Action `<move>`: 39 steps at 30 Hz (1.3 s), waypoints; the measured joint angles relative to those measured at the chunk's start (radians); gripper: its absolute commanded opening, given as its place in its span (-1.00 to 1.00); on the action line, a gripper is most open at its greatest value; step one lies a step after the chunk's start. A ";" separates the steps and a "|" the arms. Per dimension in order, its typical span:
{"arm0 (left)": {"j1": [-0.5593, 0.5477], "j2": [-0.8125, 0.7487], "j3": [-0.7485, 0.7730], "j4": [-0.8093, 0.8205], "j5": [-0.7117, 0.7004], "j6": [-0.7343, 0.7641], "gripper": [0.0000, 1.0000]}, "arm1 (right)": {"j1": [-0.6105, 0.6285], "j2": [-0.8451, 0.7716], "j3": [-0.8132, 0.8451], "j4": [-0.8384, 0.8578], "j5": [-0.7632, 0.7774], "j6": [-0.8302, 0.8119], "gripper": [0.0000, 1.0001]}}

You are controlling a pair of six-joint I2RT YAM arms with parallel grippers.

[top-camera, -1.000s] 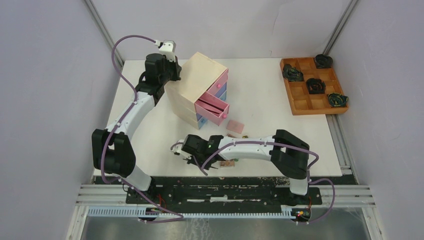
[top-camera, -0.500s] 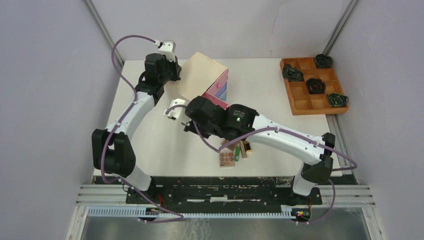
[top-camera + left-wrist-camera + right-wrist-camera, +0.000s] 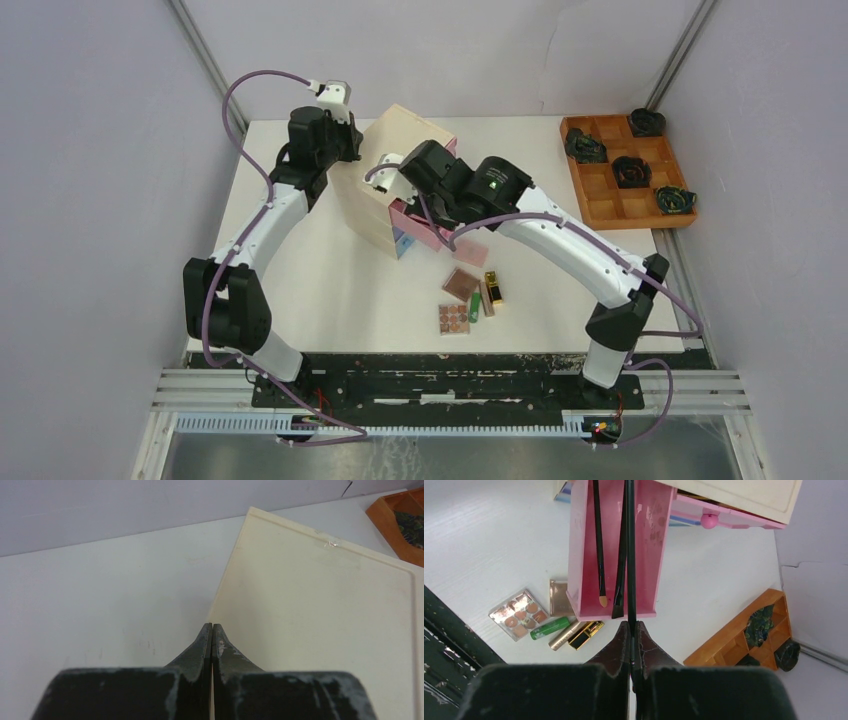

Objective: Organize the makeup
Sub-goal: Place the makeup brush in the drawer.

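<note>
The white table (image 3: 300, 250) holds a pale wooden chest of drawers (image 3: 368, 200) at the back and an orange-brown grid tray (image 3: 610, 195) far right. Near the front, close together, lie a spotted palette (image 3: 453, 319), a plain brown palette (image 3: 461, 284), a green tube (image 3: 474, 308), a beige tube and a gold tube (image 3: 487, 300).

We see the chest (image 3: 362, 205) standing towards the rear of the table (image 3: 300, 260), left of centre. The grid tray (image 3: 603, 195) sits in the far right corner with coiled objects (image 3: 632, 171) in separate compartments. One open drawer (image 3: 649, 550) juts from the chest towards the near right. Two sticks (image 3: 597, 540) lie lengthwise in it, and a third stick (image 3: 629, 555), pinched in the right gripper (image 3: 631, 625), runs alongside them over the same drawer. In front of that drawer, near the table's front edge, we find the pan palette (image 3: 454, 319). The flat palette (image 3: 461, 284) lies just behind it, and three tubes (image 3: 474, 308) lie side by side just to their right.
</note>
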 measured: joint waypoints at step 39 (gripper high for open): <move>0.005 -0.001 -0.002 0.002 0.009 0.000 -0.94 | -0.023 0.213 0.166 -0.120 0.034 -0.094 -0.96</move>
